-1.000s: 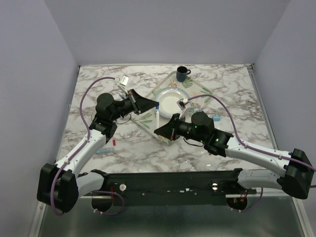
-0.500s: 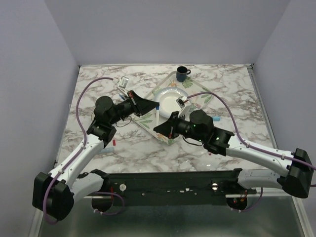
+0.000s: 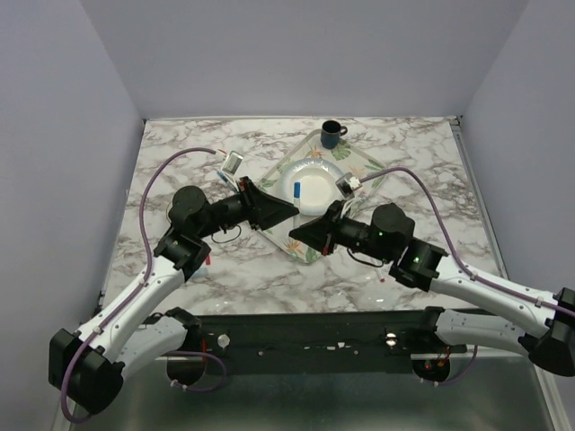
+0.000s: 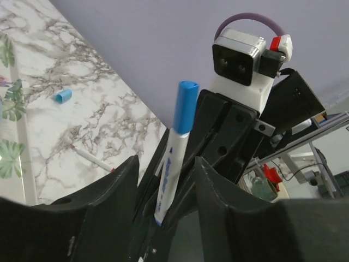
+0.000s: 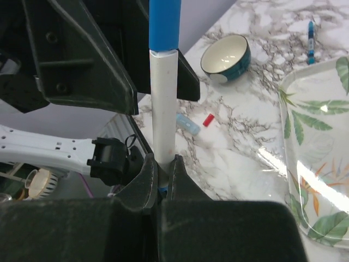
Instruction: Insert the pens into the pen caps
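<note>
Marker (image 5: 162, 103) smooth white plastic; tabletop (image 5: 240, 125) glossy marble-look; jaws matt black plastic.

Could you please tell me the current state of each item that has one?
right hand: shut on the white marker
left hand: open, straddling the marker
white marker: blue cap fitted
light-blue cap: loose on the table
red cap: loose on the table
bowl: upright, empty

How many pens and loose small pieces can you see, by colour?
White pens: 2, the blue-capped pen in the right gripper and the red-tipped pen
Dark blue pen: 1
Red cap: 1
Light-blue pieces: 2
Total: 6
</note>
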`<state>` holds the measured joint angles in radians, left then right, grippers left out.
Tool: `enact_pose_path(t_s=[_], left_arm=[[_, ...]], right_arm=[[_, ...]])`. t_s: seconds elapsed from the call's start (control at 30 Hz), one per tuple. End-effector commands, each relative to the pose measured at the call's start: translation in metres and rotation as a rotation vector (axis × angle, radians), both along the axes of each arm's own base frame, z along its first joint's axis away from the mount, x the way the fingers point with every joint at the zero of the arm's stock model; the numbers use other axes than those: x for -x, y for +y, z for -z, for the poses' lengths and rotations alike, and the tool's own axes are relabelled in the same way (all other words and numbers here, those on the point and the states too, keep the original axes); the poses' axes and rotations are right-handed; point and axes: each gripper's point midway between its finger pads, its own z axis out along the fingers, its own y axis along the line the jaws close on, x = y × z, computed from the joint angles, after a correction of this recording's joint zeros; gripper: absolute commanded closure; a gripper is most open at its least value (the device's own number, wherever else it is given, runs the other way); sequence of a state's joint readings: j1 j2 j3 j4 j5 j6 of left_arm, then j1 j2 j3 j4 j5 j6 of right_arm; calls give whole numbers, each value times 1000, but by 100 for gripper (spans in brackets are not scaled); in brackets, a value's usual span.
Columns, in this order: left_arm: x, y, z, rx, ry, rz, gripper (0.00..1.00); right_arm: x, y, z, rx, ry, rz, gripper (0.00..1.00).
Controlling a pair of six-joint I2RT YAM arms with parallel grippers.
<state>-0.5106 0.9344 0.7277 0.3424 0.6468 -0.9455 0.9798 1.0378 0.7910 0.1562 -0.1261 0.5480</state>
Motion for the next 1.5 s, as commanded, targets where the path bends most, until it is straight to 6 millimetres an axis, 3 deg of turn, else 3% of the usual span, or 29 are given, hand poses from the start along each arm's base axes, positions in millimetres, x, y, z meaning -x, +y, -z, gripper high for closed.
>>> enact_pose_path(t_s=[0.0, 0.27, 0.4, 0.53, 0.67, 1.03, 1.47], left_arm=[[24, 0, -4, -13, -24, 93, 43], [37, 1, -28, 3, -118, 145, 29], [44, -2, -51, 13, -221, 207, 24], [36, -8, -53, -29, -245, 210, 24], [31, -12, -48, -25, -233, 212, 25], [46, -12, -58, 4, -297, 255, 29], [48, -15, -40, -35, -310, 296, 47]], right_arm=[[14, -7, -20, -55, -96, -67, 99], [51, -17, -17, -122, -128, -214, 99], [68, -21, -15, -129, -130, -289, 99], [74, -23, -10, -106, -121, -320, 99], [76, -25, -11, -113, -121, -317, 99], [76, -21, -15, -97, -120, -333, 99], [71, -15, -13, -102, -93, -323, 99]])
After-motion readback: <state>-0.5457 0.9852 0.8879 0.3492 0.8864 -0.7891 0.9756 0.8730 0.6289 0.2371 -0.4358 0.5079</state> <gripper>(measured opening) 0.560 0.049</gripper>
